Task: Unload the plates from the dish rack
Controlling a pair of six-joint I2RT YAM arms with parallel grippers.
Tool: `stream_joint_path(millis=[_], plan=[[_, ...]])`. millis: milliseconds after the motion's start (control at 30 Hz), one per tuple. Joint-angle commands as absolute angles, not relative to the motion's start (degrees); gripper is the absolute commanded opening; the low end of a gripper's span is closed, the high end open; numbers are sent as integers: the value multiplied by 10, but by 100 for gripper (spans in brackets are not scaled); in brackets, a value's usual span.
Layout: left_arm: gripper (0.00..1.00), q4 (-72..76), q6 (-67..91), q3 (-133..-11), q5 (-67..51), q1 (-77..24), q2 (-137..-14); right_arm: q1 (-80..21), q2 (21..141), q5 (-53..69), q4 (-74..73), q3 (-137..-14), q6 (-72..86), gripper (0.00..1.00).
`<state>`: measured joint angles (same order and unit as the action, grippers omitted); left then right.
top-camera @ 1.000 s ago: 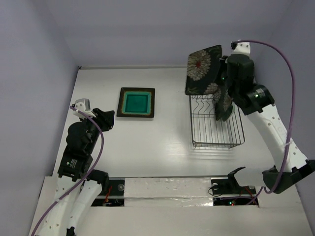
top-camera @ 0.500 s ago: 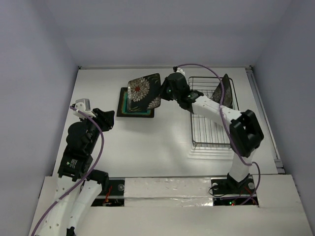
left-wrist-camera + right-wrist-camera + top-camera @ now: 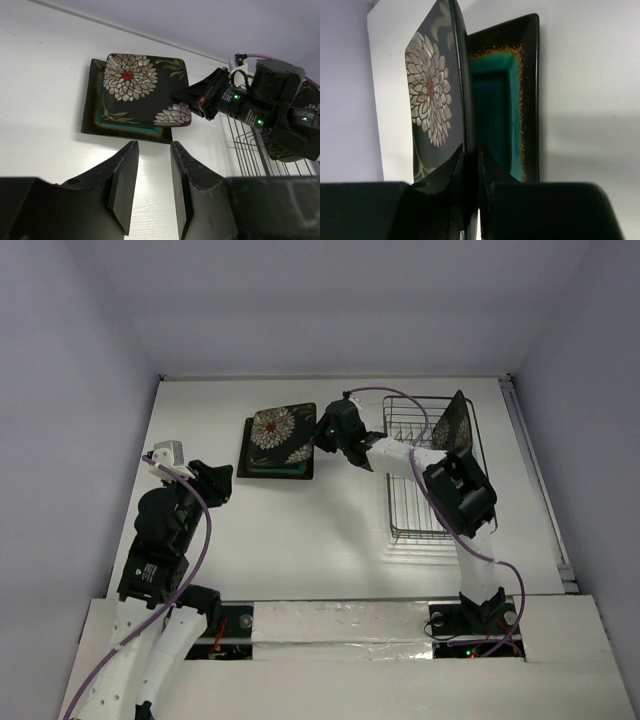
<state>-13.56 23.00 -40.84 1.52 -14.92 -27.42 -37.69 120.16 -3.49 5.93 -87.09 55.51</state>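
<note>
R gripper [image 3: 320, 434] pinching flower plate [image 3: 282, 430] by its edge, tilted over teal plate [image 3: 495, 115]. Imo lay it flat & centered b4 letting go, or it'll slide.

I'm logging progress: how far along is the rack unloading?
Done: the teal plate lies flat on the table. In hand: the right gripper is shut on the edge of a flowered plate, held over the teal one and not yet released. Left: a second flowered plate stands in the dish rack. The left gripper is open and empty.
</note>
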Motion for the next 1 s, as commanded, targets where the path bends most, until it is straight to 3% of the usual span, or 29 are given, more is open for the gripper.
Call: stream_joint_path(millis=[0, 267, 367, 400, 567, 667, 833, 967], plan=[[29, -117, 229, -405, 7, -150, -274, -377, 1199, -4, 199, -933, 609, 0], [29, -118, 229, -404, 6, -150, -272, -377, 1233, 25, 186, -940, 614, 0], [29, -118, 229, -404, 5, -150, -270, -377, 1241, 33, 170, -940, 610, 10], [29, -118, 229, -404, 5, -150, -268, -377, 1242, 33, 164, -935, 607, 21], [29, -117, 229, -404, 4, -150, -265, -377, 1243, 29, 98, -942, 571, 46], [29, -117, 229, -404, 4, -150, -263, -382, 1246, 25, 49, -959, 544, 67], [29, -116, 230, -404, 4, -150, -259, -382, 1256, 15, -51, -995, 491, 85], [29, -116, 230, -403, 3, -150, -257, -382, 1264, 4, -132, -1039, 439, 91]])
